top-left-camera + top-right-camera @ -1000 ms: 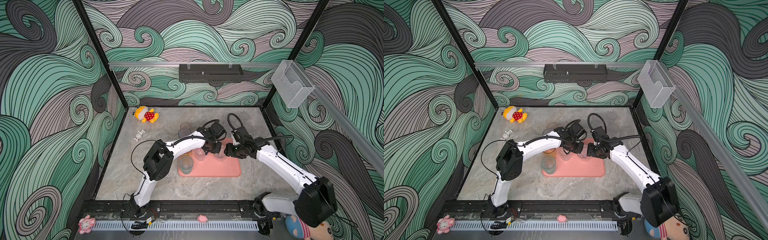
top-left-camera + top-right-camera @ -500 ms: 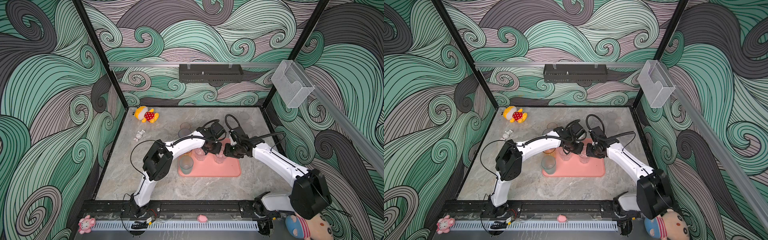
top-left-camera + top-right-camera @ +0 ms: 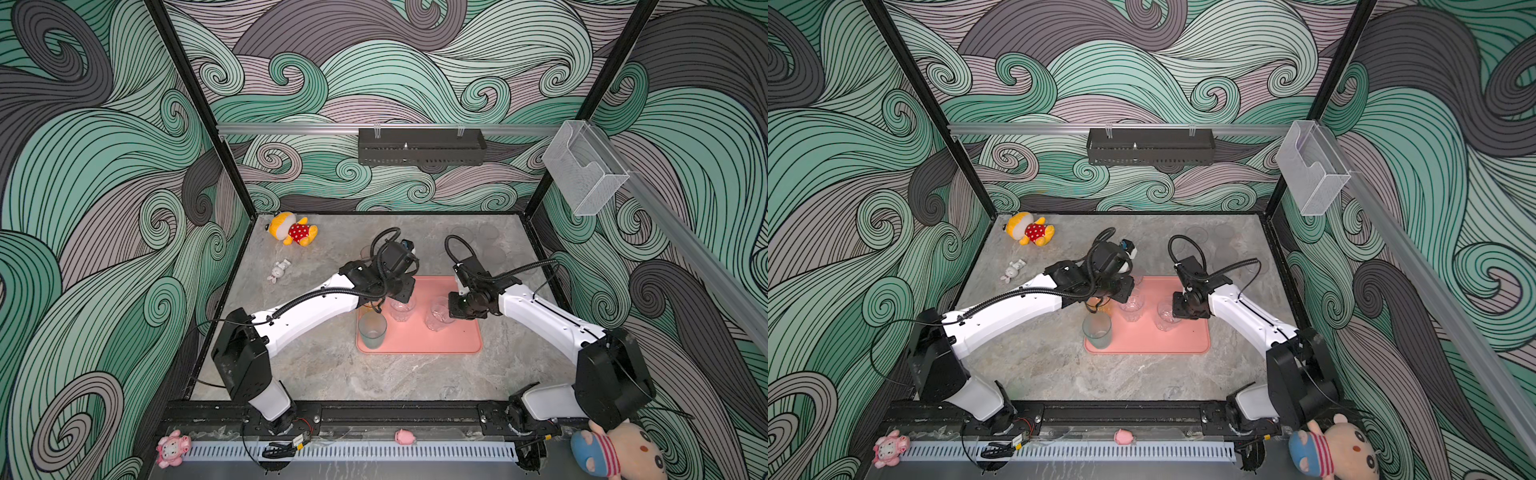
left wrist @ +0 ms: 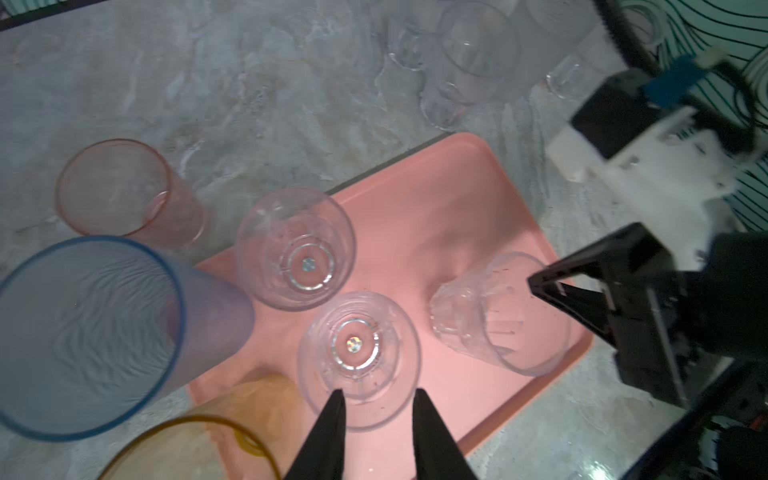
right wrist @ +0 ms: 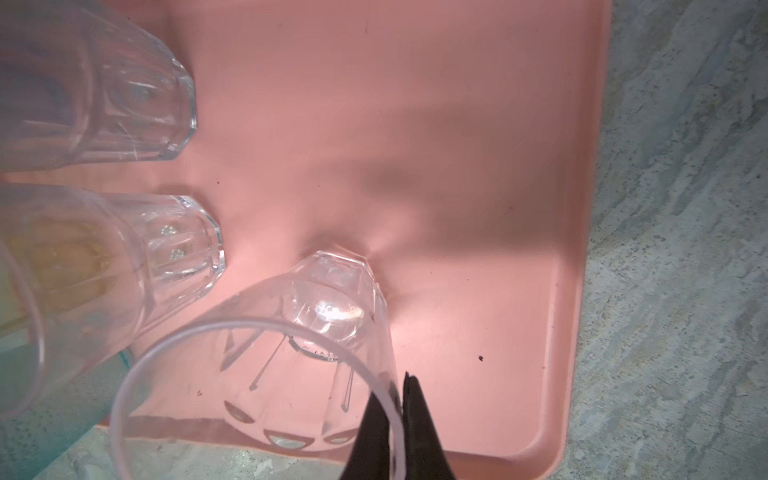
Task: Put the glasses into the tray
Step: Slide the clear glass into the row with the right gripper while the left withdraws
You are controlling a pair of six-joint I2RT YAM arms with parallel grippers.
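- Closing over the last second from half-apart to fully together, the right gripper (image 5: pixel 395 386) now pinches the rim wall of a clear tumbler (image 5: pixel 291 353), one black finger inside the mouth and one outside.
- That tumbler leans toward the gripper. Only an edge of its base touches the tray (image 5: pixel 457 166), on the tray's right half (inside the rim, then, but not standing square).
- I take the fresh grip as a correction: the glass probably has to be stood level before it can be let go.
- Opposite it, the left gripper (image 4: pixel 378 399) has been widening, and its fingers stand apart over the near rim of a second clear tumbler (image 4: pixel 357 353). This one is upright on the tray, which looks like a release just made.
- A third clear tumbler (image 4: pixel 295 249) stands upright on the tray just behind.
- At the tray's left edge crowd a yellow-orange tumbler (image 4: pixel 195 449) and a tall blue-grey tumbler (image 4: pixel 83 332). Their bases are hidden, so I cannot tell whether they sit fully inside the rim.
- Off the tray, a pink tumbler (image 4: pixel 120 191) stands on the table (image 4: pixel 249 83) beside its corner.
- Several clear glasses (image 4: pixel 473 50) wait farther out, so much of the task remains.
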